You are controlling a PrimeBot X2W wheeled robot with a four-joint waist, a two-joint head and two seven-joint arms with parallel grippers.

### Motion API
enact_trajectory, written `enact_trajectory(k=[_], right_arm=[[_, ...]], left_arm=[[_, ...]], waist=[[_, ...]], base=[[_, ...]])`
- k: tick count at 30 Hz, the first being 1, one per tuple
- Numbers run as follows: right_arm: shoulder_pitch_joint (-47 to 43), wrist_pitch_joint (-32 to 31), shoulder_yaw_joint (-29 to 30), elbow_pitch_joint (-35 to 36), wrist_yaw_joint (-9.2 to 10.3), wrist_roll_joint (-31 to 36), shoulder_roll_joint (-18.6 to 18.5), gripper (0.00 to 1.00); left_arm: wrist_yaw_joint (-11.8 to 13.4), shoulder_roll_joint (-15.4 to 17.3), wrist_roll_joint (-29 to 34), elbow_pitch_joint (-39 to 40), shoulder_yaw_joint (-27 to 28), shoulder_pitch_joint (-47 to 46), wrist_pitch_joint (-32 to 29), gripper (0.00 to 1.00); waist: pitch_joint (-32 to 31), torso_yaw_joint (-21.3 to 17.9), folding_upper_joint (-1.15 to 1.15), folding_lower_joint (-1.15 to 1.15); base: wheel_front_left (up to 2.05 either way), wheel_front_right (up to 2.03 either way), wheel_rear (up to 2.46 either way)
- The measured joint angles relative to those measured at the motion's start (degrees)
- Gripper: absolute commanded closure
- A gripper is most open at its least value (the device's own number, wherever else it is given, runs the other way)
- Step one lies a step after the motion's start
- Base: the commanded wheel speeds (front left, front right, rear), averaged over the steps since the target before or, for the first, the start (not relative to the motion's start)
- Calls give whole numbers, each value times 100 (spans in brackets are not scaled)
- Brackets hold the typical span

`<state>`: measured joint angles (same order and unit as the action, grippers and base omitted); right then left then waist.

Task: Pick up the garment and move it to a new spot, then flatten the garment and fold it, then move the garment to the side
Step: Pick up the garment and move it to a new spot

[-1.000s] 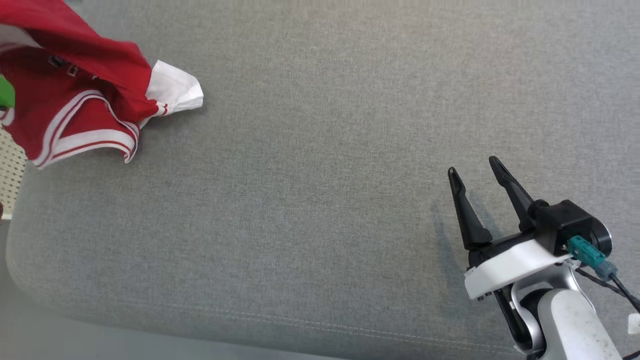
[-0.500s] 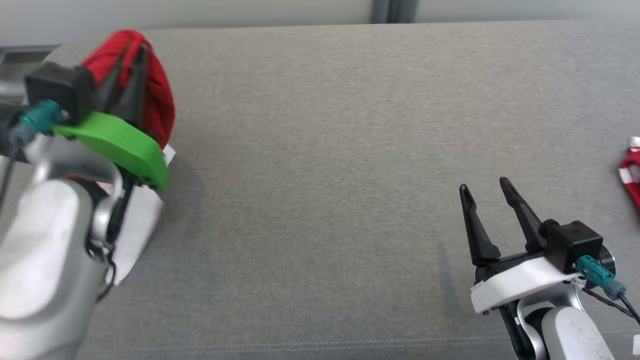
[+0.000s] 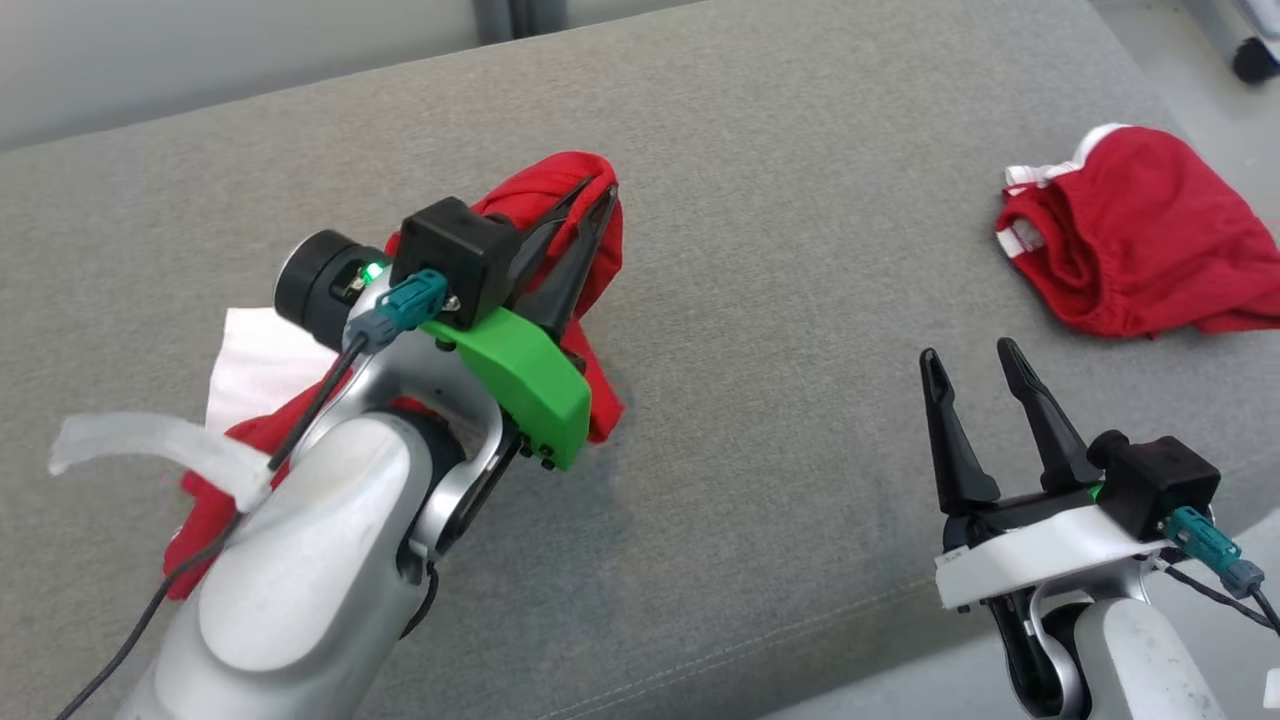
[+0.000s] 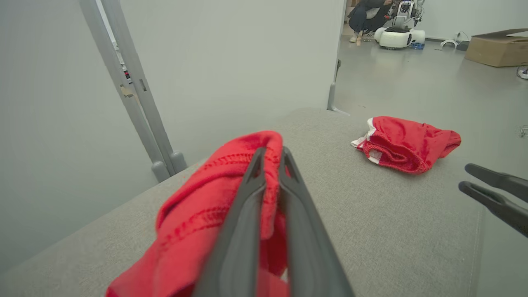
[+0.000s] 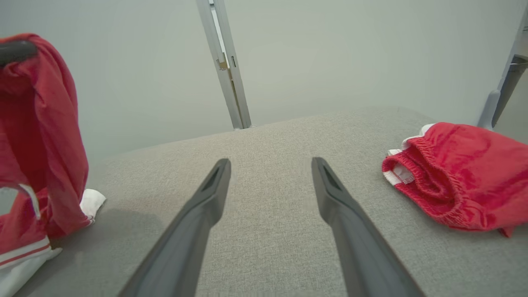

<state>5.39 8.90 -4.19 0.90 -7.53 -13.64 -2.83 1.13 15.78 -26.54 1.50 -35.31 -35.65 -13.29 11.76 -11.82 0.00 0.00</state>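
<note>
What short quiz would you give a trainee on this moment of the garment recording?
1. True or false: the left end effector is shut on the red top, part of which is lifted off the grey cushion.
2. Pick one. The right end effector is: A, open and holding nothing; B, shut on cloth; C, holding a bottle.
3. Short answer: what lies crumpled on the cushion beyond the right end effector, touched by neither arm?

Key
1. True.
2. A.
3. The red shorts.
</note>
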Motion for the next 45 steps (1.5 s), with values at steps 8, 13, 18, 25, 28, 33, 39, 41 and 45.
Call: enact_trajectory(k=[8,13,18,25,28,33,39,41,45], right_arm=[[124,285,-98,-338,0,-237,-4,0],[232,407,-127,-489,0,-331,0,0],[386,464,-97,-598,0,-267,4,0],[461,479,82,-613,0,2,9,0],[459,453,149,-572,1,67,7,0],[459,409,215,-475,0,143,9,0],[447,342,308,-353,0,259,9,0],[426,321,330,-332,0,291,9,0],[417,276,337,-300,0,359,10,0]], left_arm=[[-286,-433,-77,-1392,-175,-620,45,100],[-537,-657,-119,-2262,-356,-817,296,100],[-698,-921,-58,-2613,-633,-948,786,0],[-768,-1022,-63,-2148,-957,-701,1341,0],[-677,-836,-58,-1720,-924,-458,1452,0],[-299,-419,-15,-1144,-662,-107,1549,0],[447,58,-73,-379,53,467,1876,0],[625,204,-146,-185,308,659,2006,0],[937,499,-272,87,833,1050,2301,0]], waist=[[403,-771,0,0],[777,-1036,0,0],[1051,-1112,0,1],[1025,-884,0,1],[938,-713,0,1],[785,-442,0,1],[572,-58,0,1],[504,62,0,1],[361,279,0,1]], base=[[0,0,0],[0,0,0],[0,0,0],[0,0,0],[0,0,0],[0,0,0],[0,0,0],[0,0,0],[0,0,0]])
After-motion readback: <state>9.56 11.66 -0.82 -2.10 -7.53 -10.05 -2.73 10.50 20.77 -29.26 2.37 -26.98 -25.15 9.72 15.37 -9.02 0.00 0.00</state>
